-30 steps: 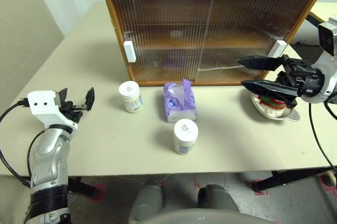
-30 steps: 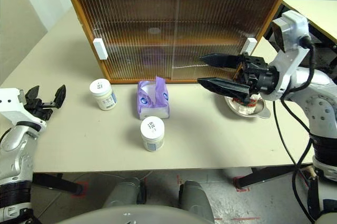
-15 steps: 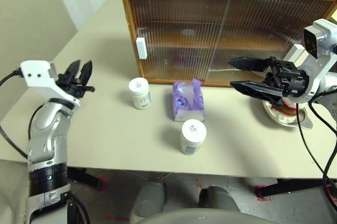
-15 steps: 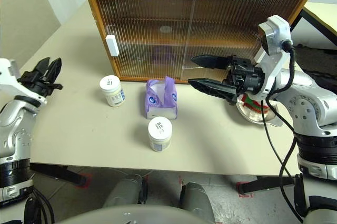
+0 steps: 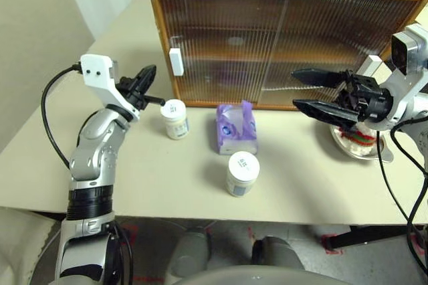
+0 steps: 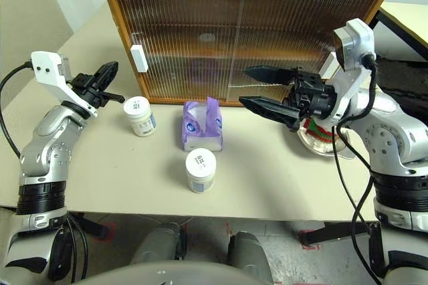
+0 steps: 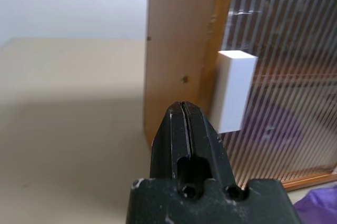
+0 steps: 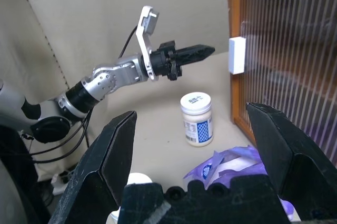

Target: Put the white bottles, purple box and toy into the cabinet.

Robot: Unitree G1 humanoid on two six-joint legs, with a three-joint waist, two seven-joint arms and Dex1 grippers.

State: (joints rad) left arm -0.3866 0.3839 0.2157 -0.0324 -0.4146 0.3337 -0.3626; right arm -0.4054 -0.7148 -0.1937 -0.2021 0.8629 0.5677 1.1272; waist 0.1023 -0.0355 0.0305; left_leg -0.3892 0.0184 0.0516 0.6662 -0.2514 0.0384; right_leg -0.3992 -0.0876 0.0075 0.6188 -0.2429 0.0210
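Orange-brown wooden cabinet: twelve o'clock on beige table, ribbed doors closed. Two squat white lidded bottles flank lavender tissue box, centre. Plush snowman toy in metal dish, three o'clock. Left gripper: fingers pressed together, empty, near white door handle. Right gripper: spread wide, empty.

The two head views look forward and down over the surface at the cabinet. The left wrist view sits close to its handle; the right wrist view looks across at the same handle, farther off.
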